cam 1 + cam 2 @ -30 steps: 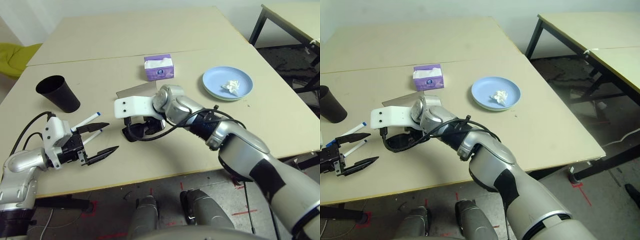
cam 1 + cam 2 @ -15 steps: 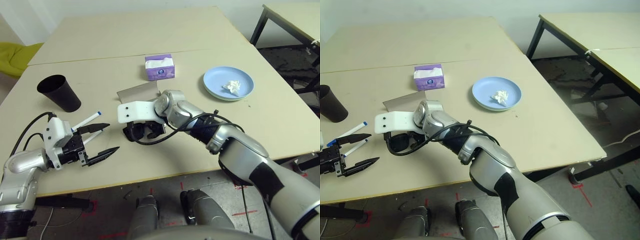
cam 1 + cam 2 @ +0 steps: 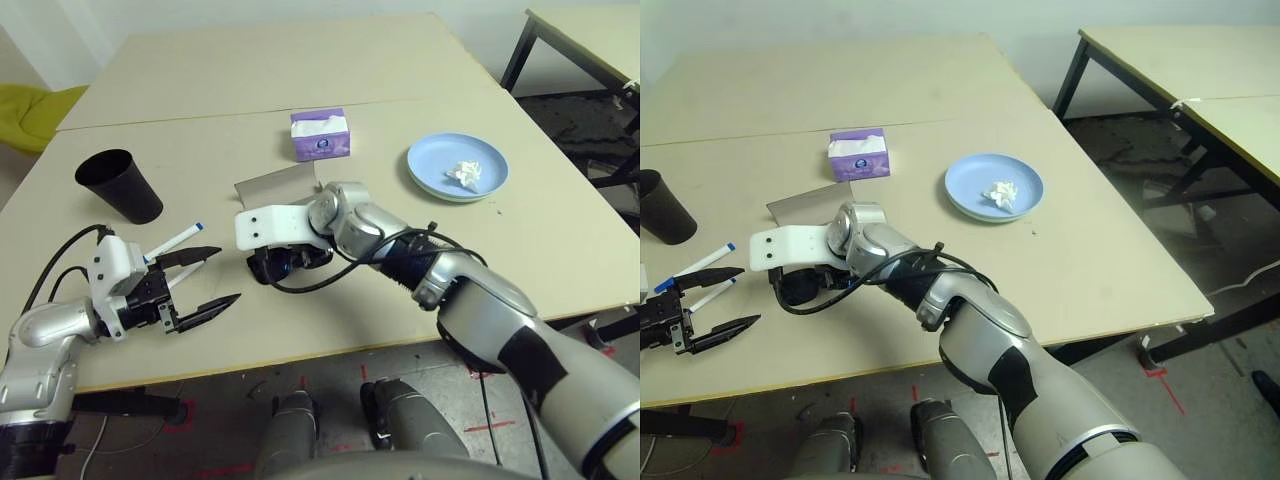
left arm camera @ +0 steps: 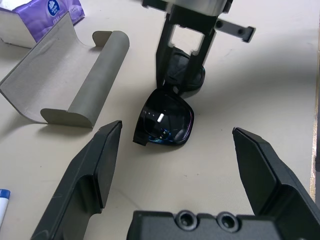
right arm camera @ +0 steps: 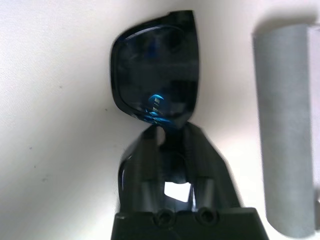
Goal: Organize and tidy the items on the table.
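The black sunglasses [image 4: 165,122] are lying on the table [image 3: 300,330] just beside the open grey glasses case [image 4: 75,75]. They are looking light, hard and easy to scratch, so pinching the middle bridge is safest. The right gripper [image 4: 182,70], wide open a second ago, is now clamping there. The left gripper [image 3: 205,278] is hanging open.

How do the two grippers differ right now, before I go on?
The left gripper has its fingers spread wide and holds nothing; the right gripper is closed on the sunglasses.
The left gripper hangs near the table's front edge beside the markers; the right gripper reaches down at mid-table next to the open grey case.
Both have two black fingers.
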